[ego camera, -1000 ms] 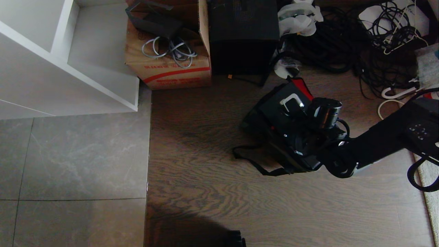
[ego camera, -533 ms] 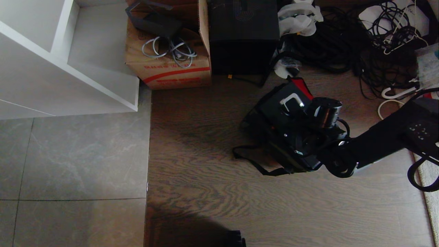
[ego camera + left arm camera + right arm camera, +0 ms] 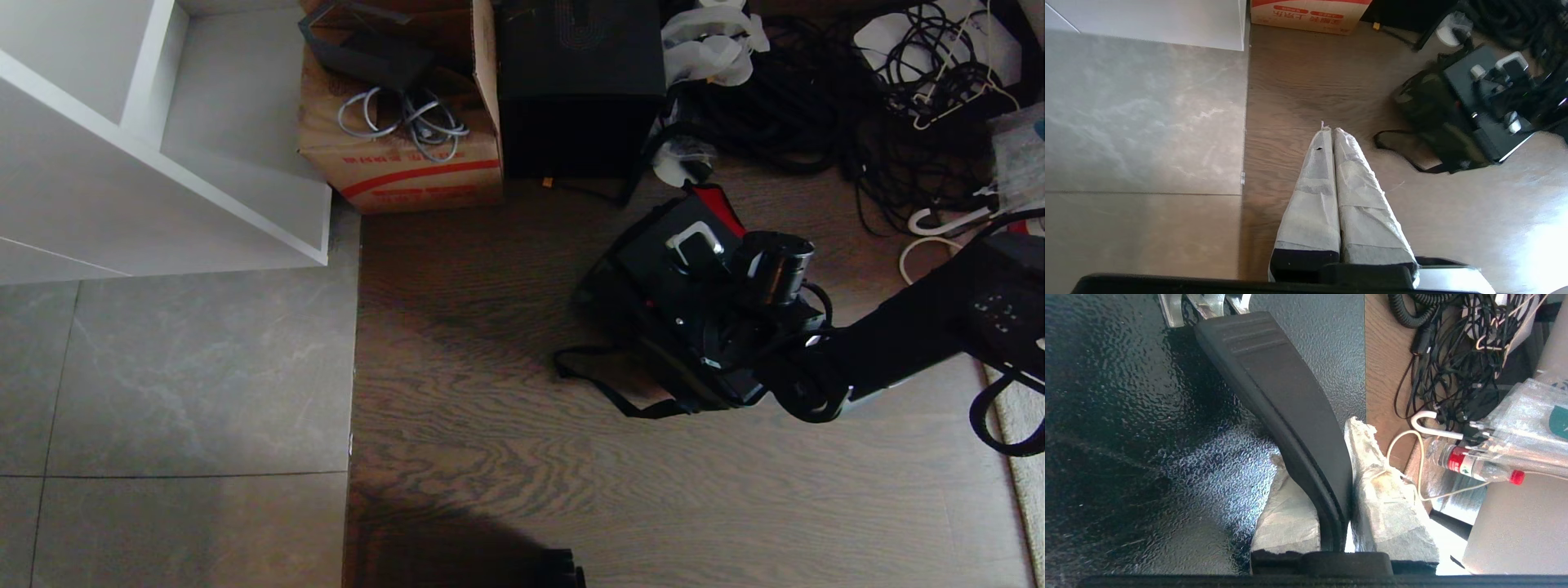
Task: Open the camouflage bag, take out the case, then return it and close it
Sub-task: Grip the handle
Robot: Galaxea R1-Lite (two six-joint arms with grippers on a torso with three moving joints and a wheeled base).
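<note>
While the head view looks the same as a second ago, nothing about the task has shifted; near the lower centre, the left gripper [image 3: 1329, 131] hangs over bare wooden floor [image 3: 490, 457] with its padded fingers pressed together, holding nothing; at centre right, the right gripper [image 3: 1327, 486] stays clamped on the handle of the case [image 3: 671, 253], which stands partly out of the camouflage bag [image 3: 1423, 108]; so removal looks paused mid-lift; beyond, the arm hides most of the bag, and its zipper cannot be made out.
</note>
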